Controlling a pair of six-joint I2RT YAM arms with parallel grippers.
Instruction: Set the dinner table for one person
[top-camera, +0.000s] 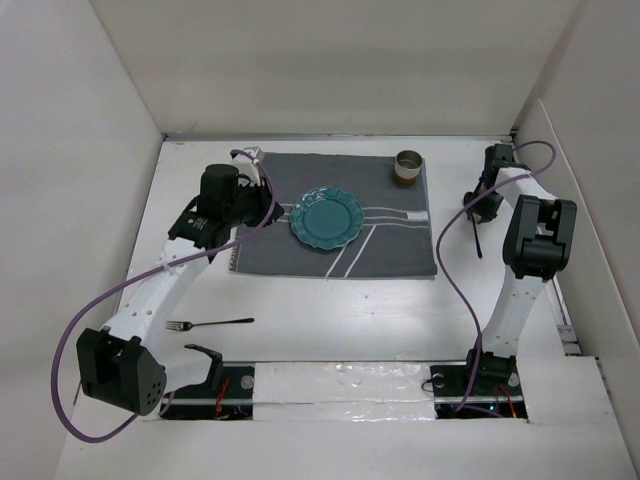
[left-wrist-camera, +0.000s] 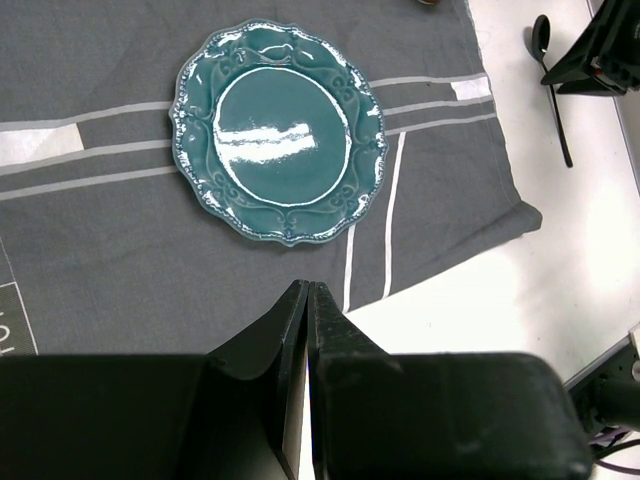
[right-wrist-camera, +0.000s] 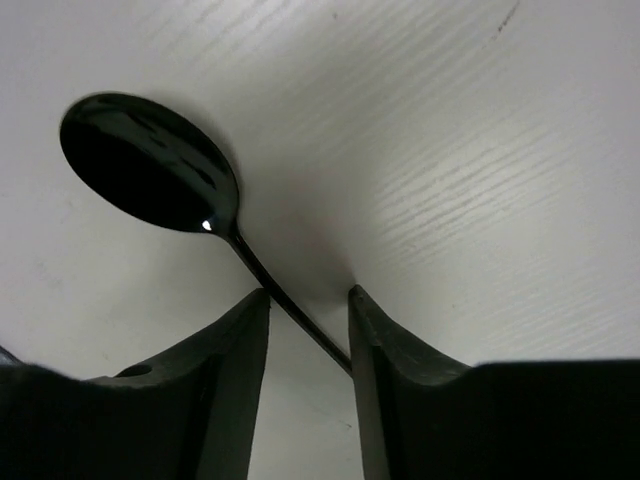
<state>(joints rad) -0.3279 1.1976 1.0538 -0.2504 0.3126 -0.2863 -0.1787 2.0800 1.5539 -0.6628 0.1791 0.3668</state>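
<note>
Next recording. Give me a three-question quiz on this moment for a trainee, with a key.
1. True or false: the fork lies on the grey mat.
2. Fill in: the left pincer is ____ and holds nothing.
3. The handle of the spoon runs: A) between the jaws of the right pincer; B) under the left pincer; C) across the mat.

Key: 1 false, the fork lies on the bare table, off the mat. 2 shut. 3 A.
</note>
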